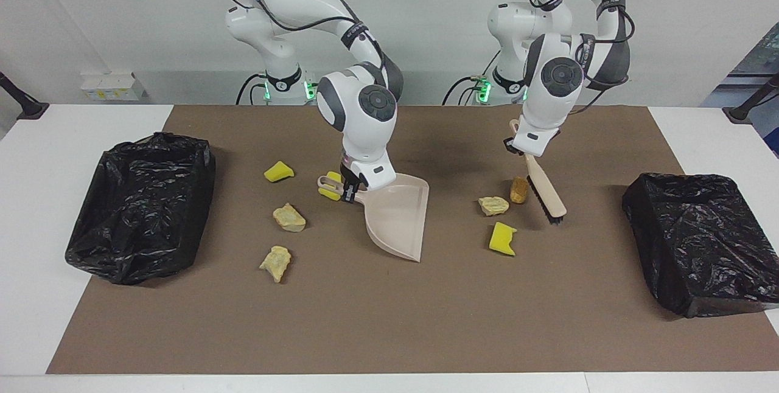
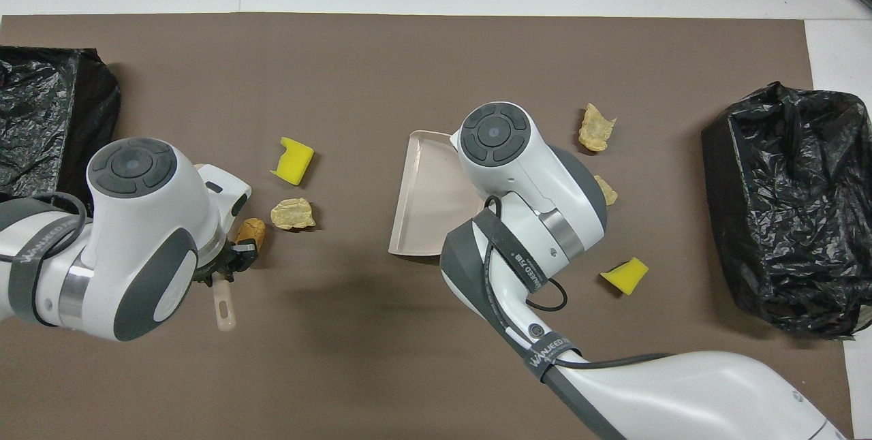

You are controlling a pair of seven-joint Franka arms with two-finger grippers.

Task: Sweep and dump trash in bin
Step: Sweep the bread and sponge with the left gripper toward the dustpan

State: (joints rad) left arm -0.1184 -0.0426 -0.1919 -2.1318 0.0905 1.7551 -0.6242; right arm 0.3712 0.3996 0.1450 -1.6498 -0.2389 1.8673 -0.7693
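Note:
My right gripper [image 1: 348, 192] is shut on the handle of the beige dustpan [image 1: 397, 216], which rests on the brown mat; in the overhead view the arm hides it. My left gripper [image 1: 525, 151] is shut on the brush [image 1: 546, 191], held tilted with its dark bristles low beside the trash. A yellow sponge chunk [image 1: 503, 239], a beige lump [image 1: 493, 204] and an orange bit [image 1: 518, 190] lie between brush and dustpan. A yellow chunk [image 1: 279, 171] and two beige lumps [image 1: 289, 216] [image 1: 275, 262] lie between dustpan and bin. Another yellow chunk [image 1: 331, 193] sits at the dustpan handle.
An open bin lined with a black bag [image 1: 140, 241] stands at the right arm's end of the mat. A second black-bagged box [image 1: 700, 247] stands at the left arm's end. The brown mat [image 1: 389, 320] is bare toward the edge farthest from the robots.

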